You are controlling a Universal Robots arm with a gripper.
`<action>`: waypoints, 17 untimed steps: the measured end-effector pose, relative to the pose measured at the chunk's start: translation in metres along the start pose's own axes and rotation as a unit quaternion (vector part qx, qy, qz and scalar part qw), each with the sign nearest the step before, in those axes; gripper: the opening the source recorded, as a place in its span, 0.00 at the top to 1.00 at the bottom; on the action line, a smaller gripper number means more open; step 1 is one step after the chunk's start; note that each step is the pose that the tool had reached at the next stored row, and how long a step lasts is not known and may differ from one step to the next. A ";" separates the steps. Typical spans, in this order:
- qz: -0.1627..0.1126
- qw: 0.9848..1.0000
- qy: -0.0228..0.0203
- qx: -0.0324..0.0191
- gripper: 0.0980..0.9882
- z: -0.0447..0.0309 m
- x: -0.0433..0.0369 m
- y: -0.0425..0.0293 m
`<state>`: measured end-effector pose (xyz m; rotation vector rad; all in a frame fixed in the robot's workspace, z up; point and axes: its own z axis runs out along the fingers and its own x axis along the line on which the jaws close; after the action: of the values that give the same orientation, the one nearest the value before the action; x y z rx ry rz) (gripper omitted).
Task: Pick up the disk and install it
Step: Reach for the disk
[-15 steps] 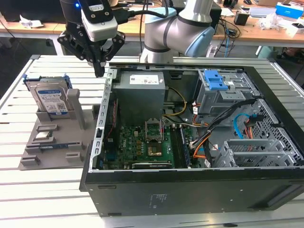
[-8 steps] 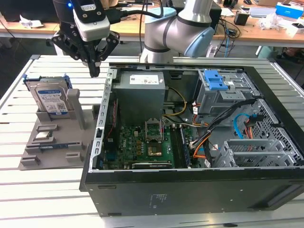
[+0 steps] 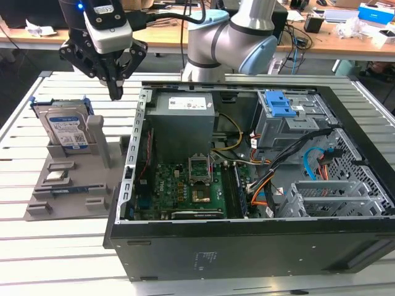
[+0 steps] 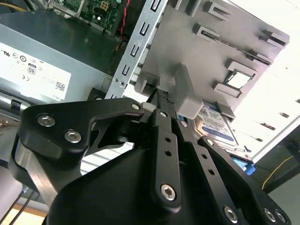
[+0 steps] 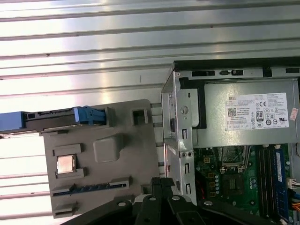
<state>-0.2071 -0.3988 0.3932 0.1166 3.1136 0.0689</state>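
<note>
In the exterior view, the arm (image 3: 231, 37) is cut off by the picture's upper edge. The foot of the disk (image 3: 65, 128) is hidden by the slot wall of a grey holder (image 3: 74, 185). One disk is seen: a flat silver drive with a white-and-blue label and blue plastic round its edges. It is stood on edge in the holder, on the slatted table (image 3: 37, 246), to the exterior view's left of the open computer case (image 3: 259, 246). One gripper (image 3: 115, 92) hangs above the holder, near the disk but apart from it. Its fingers are pressed together to a point, with nothing pinched between them.

In the second wrist view, much of the disk (image 4: 218, 123) is covered by the black fingers (image 4: 164, 150) and by a grey post (image 4: 187, 91) of the holder. Part of the label and a corner of blue frame can be made out.

In the first wrist view, the disk (image 5: 47, 114) is seen edge-on in its slot and is cut off by the picture's border. One chip (image 5: 65, 164) and one memory stick (image 5: 89, 187) are laid in the holder. One grey box with a white sticker (image 5: 248, 112) is seen inside the case.
</note>
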 end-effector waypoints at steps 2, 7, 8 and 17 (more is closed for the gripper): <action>0.000 1.000 0.000 0.000 0.99 -0.0001 0.0046 -0.0003; 0.000 1.000 0.000 0.000 0.99 -0.0003 0.0116 -0.0009; 0.000 1.000 0.000 0.000 0.99 -0.0004 0.0126 -0.0009; 0.000 1.000 0.000 0.000 0.99 -0.0007 0.0249 -0.0019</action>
<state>-0.2321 -0.3988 0.3932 0.1166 3.1137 0.0689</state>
